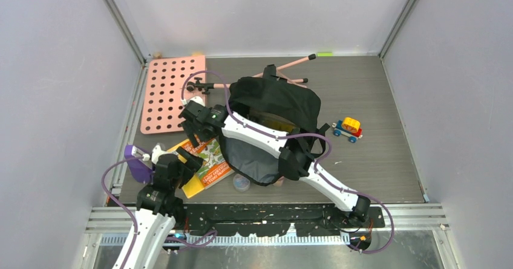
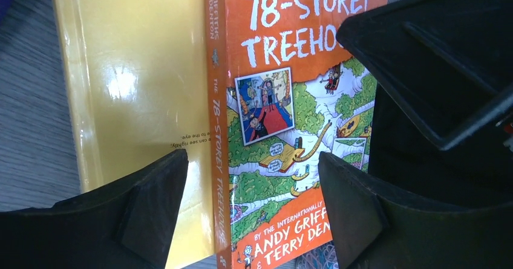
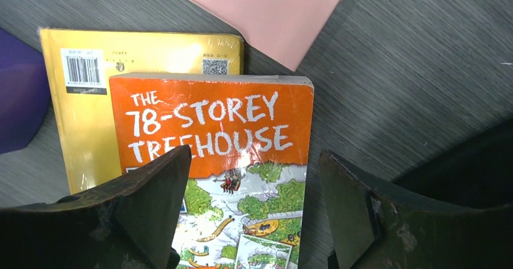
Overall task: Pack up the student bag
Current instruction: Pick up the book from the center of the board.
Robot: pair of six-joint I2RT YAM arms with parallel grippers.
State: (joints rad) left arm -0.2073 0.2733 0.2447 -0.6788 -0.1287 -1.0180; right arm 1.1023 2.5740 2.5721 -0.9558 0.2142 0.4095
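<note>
Black fabric backpack (image 1: 275,103) sits mid-way across the table (image 1: 375,160), its open mouth facing near. Just left of it, an orange book (image 3: 230,130) lies on a yellow book (image 2: 133,81). The left claw (image 2: 254,178) and right claw (image 3: 254,178) hover over the orange book, jaws apart, holding nothing.

Right wrist view: yellow glossy book (image 3: 91,130) partly under orange paperback book (image 3: 218,124), so most of its cover is hidden. Orange paperback's lower part cut by frame bottom. Purple object (image 3: 18,93) cut by left edge, unidentifiable. Pink flat board (image 3: 266,9) cropped at top.
Left wrist view: title end covered by black shape (image 2: 435,69), bag or gripper, can't tell.
Top view: large black fabric backpack (image 1: 284,100) interior partly blocked by right arm (image 1: 260,133). Small round clear item (image 1: 241,183) too small to identify.
</note>
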